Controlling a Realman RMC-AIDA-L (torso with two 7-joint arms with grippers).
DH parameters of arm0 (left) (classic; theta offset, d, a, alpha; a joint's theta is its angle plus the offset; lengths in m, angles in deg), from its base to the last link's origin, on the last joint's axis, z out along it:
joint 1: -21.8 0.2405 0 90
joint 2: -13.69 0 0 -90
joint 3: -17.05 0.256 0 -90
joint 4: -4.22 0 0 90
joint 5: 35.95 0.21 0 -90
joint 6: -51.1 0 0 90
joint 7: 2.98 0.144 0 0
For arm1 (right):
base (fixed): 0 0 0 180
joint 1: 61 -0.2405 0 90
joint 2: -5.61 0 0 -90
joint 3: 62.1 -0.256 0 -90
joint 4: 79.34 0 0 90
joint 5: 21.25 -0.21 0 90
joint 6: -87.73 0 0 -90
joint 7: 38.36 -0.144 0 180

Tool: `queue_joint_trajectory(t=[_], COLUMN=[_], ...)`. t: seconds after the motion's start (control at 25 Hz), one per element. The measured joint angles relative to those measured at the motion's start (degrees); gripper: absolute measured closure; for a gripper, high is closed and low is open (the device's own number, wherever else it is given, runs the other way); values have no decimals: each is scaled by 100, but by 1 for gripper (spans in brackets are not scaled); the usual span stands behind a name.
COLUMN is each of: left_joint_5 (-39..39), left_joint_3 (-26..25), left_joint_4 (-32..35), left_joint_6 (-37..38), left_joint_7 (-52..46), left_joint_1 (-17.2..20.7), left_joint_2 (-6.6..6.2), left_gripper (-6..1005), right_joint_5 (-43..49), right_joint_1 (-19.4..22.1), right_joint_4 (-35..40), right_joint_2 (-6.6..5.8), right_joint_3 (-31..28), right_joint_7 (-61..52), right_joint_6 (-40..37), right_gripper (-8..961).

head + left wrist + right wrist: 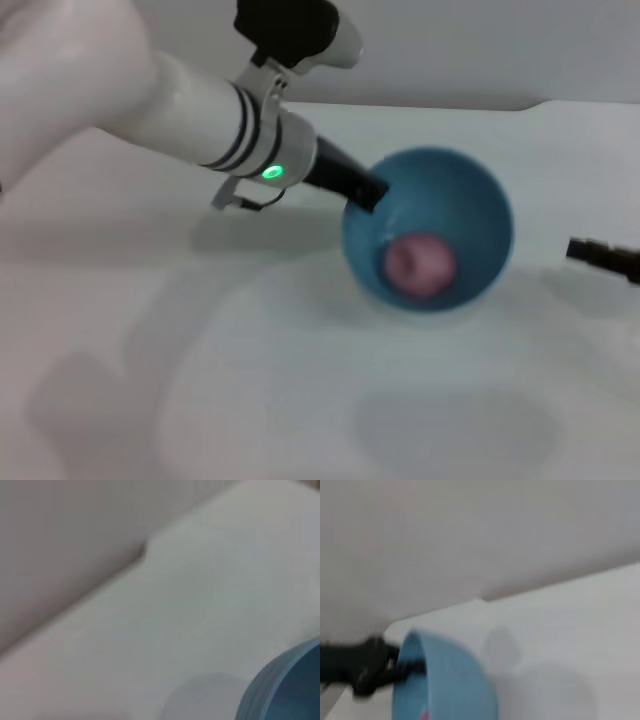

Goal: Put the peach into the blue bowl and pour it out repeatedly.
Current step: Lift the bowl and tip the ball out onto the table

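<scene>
Left gripper: the left gripper [368, 190] comes in from the upper left of the head view on a thick white arm with black rings and a green light; its dark fingers are clamped on the rim of the blue bowl at the bowl's left edge.

Blue bowl: the blue bowl [465, 205] sits right of centre in the head view, held up off the white table [250, 380] and tipped so its open mouth faces the camera. A soft shadow lies on the table below it, lower in the frame. In the left wrist view only a curved slice of it [280, 690] shows at the lower right corner. In the right wrist view it [455, 675] fills the lower left, seen from the side and tilted, with the left gripper [402, 666] biting its rim from the left edge.

Peach: the peach [418, 265] lies inside the bowl, low against the near inner wall, touching it. A speck of pink shows inside the rim in the right wrist view, too small to be sure of.

Right gripper: the right gripper [585, 250] pokes in at the right edge of the head view, mid-height, apart from the bowl; I cannot tell how its fingers stand.

Table: white, with a pale wall behind it.
</scene>
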Motion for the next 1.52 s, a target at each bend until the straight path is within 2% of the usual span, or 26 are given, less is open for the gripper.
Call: queue_joint_trajectory(t=[0.2,0.36,0.44,0.48,0.52,0.72,0.96,1.08,1.24,1.52], left_joint_5=[-10,185,253,280,280,254,245,131,-72,-328], left_joint_3=[1057,2018,2416,2727,2727,3347,4494,4717,4843,4847], left_joint_4=[273,266,94,-160,-160,-727,-1471,-1640,-1721,-1801], left_joint_6=[-1625,-3282,-4149,-4963,-4963,-6474,-8653,-9248,-9597,-9463], left_joint_7=[20,75,93,95,95,97,166,564,771,688], left_joint_1=[274,474,525,535,535,517,577,576,562,486], left_joint_2=[-6,-7,0,6,6,34,65,69,68,69], left_gripper=[1000,999,999,999,999,1000,999,999,1000,1000], right_joint_5=[799,1285,1341,1359,1389,1760,2104,2239,2255,2260], right_joint_1=[-17,-37,-19,-6,8,3,-2,-19,-28,-63], right_joint_4=[12,128,200,242,277,451,770,804,806,819], right_joint_2=[12,15,16,16,16,-32,-36,-17,-7,33], right_joint_3=[-48,-61,-85,-109,-168,-735,-1074,-1101,-1083,-1054], right_joint_7=[-288,-589,-659,-700,-744,-1044,-1244,-1248,-1250,-1245], right_joint_6=[-135,-145,-149,-150,-151,-405,-809,-834,-835,-839], right_gripper=[551,552,553,554,554,556,557,557,557,556])
